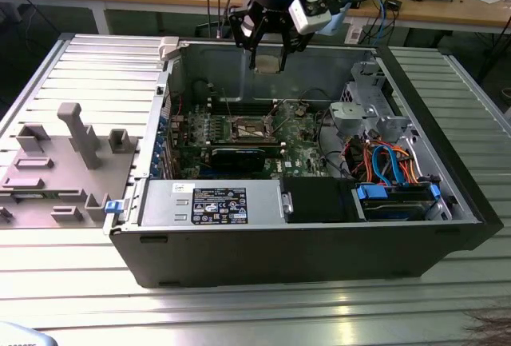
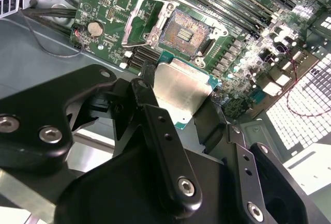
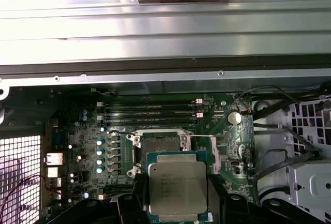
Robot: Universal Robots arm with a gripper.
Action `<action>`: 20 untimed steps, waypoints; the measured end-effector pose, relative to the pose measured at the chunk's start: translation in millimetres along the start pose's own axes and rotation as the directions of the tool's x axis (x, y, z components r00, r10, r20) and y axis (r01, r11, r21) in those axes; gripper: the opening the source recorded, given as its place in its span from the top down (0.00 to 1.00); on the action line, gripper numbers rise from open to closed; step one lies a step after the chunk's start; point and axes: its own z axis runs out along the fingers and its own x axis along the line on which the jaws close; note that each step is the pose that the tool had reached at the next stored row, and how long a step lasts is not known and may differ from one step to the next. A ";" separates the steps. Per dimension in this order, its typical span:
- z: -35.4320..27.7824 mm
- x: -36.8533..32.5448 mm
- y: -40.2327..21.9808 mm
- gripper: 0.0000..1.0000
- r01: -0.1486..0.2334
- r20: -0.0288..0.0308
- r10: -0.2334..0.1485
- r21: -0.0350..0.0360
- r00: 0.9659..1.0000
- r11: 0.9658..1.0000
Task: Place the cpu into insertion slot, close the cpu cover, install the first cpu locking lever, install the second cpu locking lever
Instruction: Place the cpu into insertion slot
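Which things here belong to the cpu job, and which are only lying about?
Job: gripper, shut on the cpu; insertion slot; cpu cover, open.
Lying about: grey fixture board; power supply; drive cables; coin battery.

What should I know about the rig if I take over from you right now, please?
The gripper is shut on the cpu, holding it in the air above the motherboard inside the open computer case.
The insertion slot is empty and uncovered.
The cpu cover appears swung open beside the slot.
Done: the cpu is in the grasp, over the case.
Left: the cpu is not yet seated, the cover is not closed, and both lever steps are still open.
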 end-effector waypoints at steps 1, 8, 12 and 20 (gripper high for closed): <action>0.2 0.0 0.0 0.45 0.000 0.000 0.000 0.000 1.000 1.000; 1.5 0.0 -0.1 0.45 0.000 0.000 0.000 0.000 1.000 1.000; 2.1 0.0 -0.2 0.45 0.000 0.000 0.000 0.000 1.000 1.000; 3.6 0.0 -0.3 0.45 0.000 0.000 0.000 0.000 1.000 1.000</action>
